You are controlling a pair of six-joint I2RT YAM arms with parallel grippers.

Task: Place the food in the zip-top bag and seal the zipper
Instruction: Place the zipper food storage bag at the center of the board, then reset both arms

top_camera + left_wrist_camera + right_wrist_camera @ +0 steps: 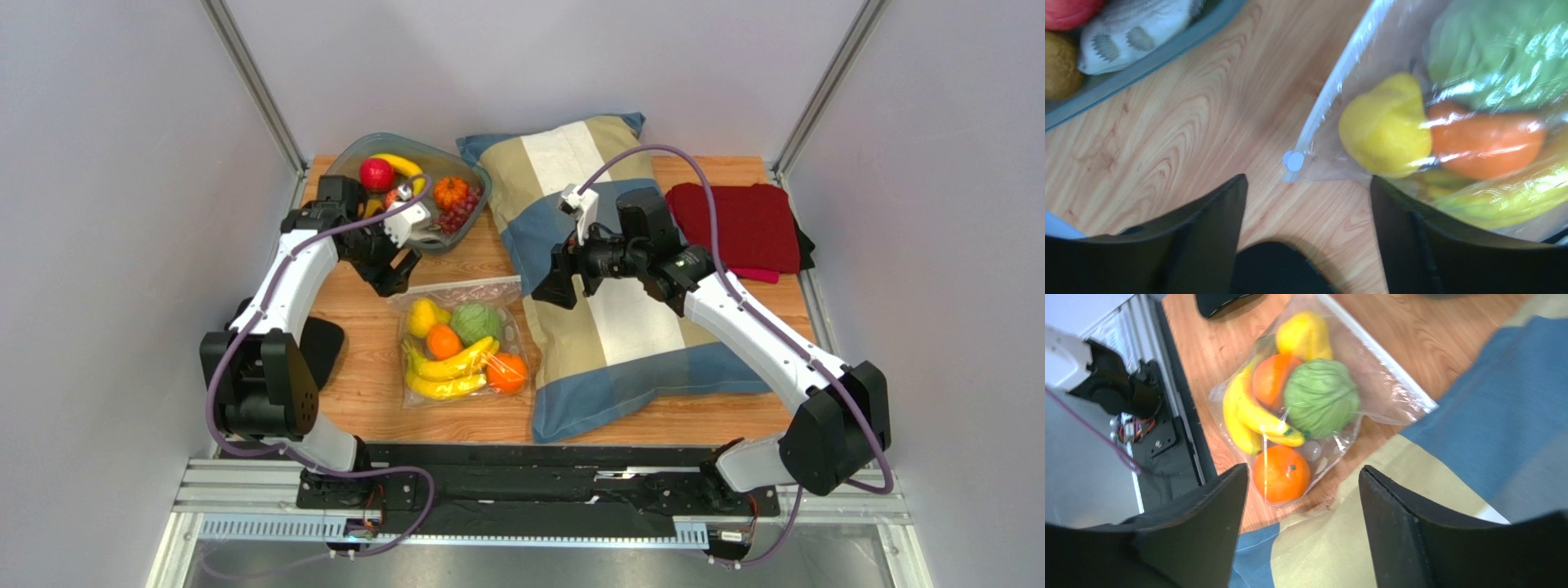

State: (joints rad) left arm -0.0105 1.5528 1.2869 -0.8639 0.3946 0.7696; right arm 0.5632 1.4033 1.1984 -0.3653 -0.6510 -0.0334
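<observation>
The wooden surface [368, 374] fills the middle of the overhead view. A striped pillow [620, 337] lies on its right half and a red cloth [742, 227] sits at the upper right. A grey bowl [1137, 67] at the upper left holds an apple, grapes and other toy food.

The clear bag [1392, 395] lies flat at the centre of the frame, between the bowl and the pillow. It is packed with bananas [1247, 416], a cabbage [1321, 398], two oranges [1281, 474] and a pear [1385, 125].

The left pincer [1308, 184] hangs over the bag's upper left corner, released, fingers spread and nothing between them. The right pincer [1303, 468] hangs above the pillow's edge beside the bag, also released and grasping nothing.

The zipper [1336, 86] runs straight along the bag's upper edge. Whether it is pressed shut along its whole length cannot be told.

The step in hand looks like the sealing. To do it well, one pincer should pin a corner flat while the other clenches on the strip at the far end and slides along it, square to the strip. The pear and cabbage crowd the mouth, so the bulge could spring the seal open. Pressing low, against the surface, should help.

No brand, label or legible writing shows, only white dots [1294, 161] printed on the plastic.
</observation>
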